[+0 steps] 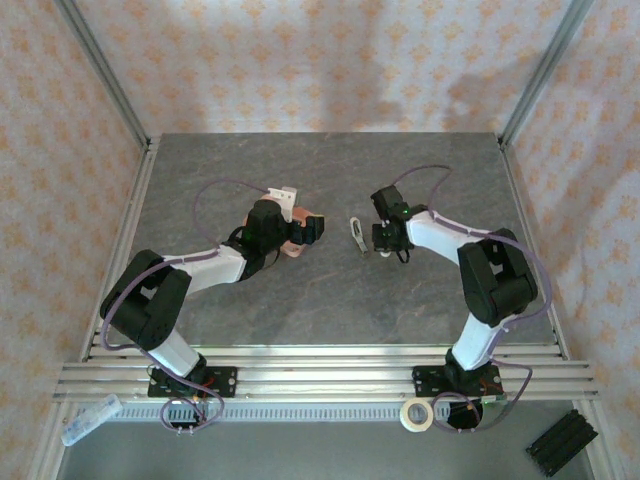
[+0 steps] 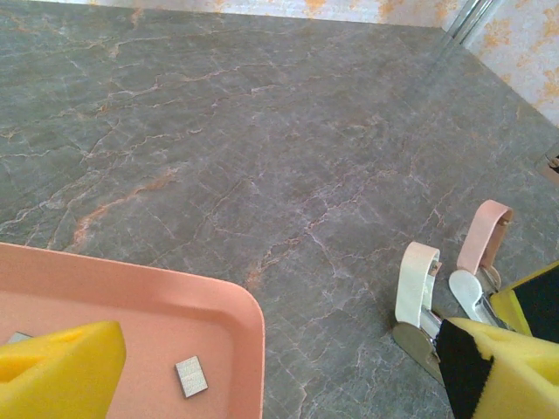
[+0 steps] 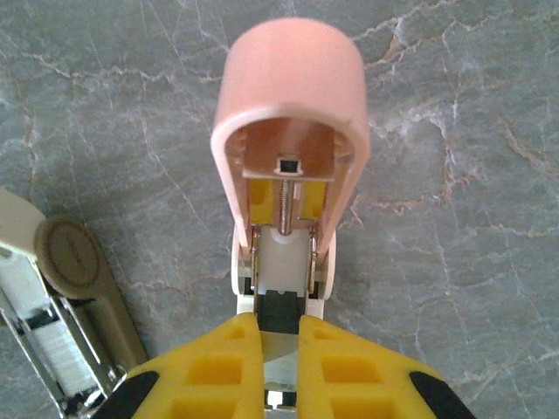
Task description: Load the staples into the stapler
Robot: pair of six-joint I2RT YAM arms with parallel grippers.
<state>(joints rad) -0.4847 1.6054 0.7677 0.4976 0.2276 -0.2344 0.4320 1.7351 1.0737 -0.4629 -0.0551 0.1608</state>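
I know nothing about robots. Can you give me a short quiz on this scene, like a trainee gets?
1. What lies in the salmon-pink shallow plastic tray?
2. The right gripper is clamped on: A the tray; B the opened pink-and-white stapler; C nothing.
3. True or false: the left gripper is closed.
Key: 1 small dull-grey staple strips; 2 B; 3 false, its yellow fingers stand wide apart.
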